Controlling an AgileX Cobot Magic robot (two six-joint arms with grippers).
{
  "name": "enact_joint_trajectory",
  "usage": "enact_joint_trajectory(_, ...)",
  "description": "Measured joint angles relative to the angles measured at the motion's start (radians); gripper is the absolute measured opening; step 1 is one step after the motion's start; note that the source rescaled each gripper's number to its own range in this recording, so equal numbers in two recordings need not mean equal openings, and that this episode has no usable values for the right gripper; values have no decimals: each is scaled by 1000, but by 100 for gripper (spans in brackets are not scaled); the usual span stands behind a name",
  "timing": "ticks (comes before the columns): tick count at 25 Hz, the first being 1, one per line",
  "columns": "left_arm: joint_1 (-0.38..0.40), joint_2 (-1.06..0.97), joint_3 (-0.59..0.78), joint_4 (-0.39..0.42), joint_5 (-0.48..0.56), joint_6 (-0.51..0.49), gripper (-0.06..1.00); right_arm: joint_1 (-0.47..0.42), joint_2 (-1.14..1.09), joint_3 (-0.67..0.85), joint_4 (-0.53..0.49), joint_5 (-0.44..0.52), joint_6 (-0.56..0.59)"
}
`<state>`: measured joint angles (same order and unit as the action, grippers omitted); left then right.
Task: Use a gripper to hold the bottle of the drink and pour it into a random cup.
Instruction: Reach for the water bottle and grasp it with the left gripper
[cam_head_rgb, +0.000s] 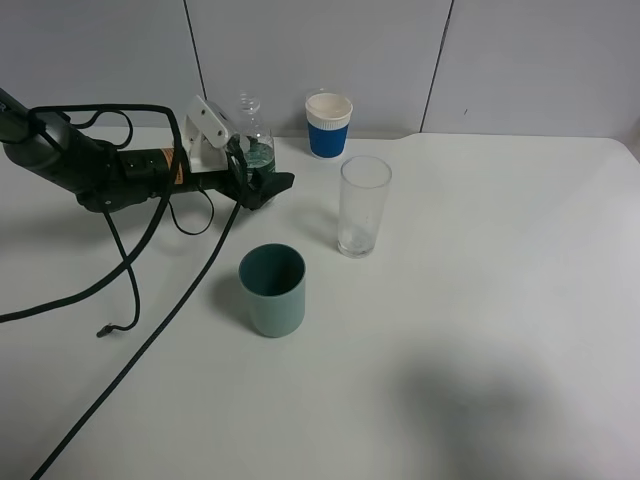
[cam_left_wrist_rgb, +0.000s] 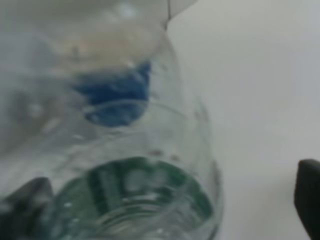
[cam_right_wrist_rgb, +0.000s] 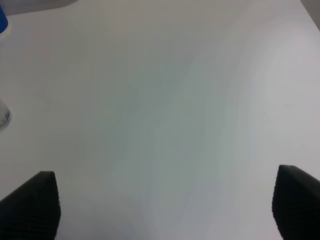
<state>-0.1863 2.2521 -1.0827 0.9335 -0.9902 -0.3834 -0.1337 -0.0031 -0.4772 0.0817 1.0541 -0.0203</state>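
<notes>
Straddling the bottle (cam_head_rgb: 254, 132), the left gripper (cam_head_rgb: 262, 180) reaches in level from 9 o'clock, with black cables (cam_head_rgb: 130, 270) trailing off its arm across the counter (cam_head_rgb: 480, 320). Its fingers (cam_left_wrist_rgb: 307, 197) are spread wider than the bottle. In the left wrist view one finger sits close against the clear wall near the green label, though contact cannot be told through the blur. The other stands clear, with bare counter showing between it and the plastic. The bottle is upright and uncapped at about 11 o'clock on the counter. The glass (cam_head_rgb: 362, 205) stands upright at 4 o'clock from the bottle, a teal cup (cam_head_rgb: 272, 290) at 6 o'clock and a blue cup (cam_head_rgb: 328, 125) at 2 o'clock. The right gripper (cam_right_wrist_rgb: 165, 200) hangs over bare counter, fingers wide apart and holding nothing.
</notes>
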Motion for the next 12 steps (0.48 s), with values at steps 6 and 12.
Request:
enact_joint_trajectory(6, -11, 19, -34, -6, -2, 0, 87, 0, 0, 0, 0, 0, 0)
enact_joint_trajectory(12, -11, 21, -54, -11, -3, -1, 2, 0, 0, 0, 0, 0, 0)
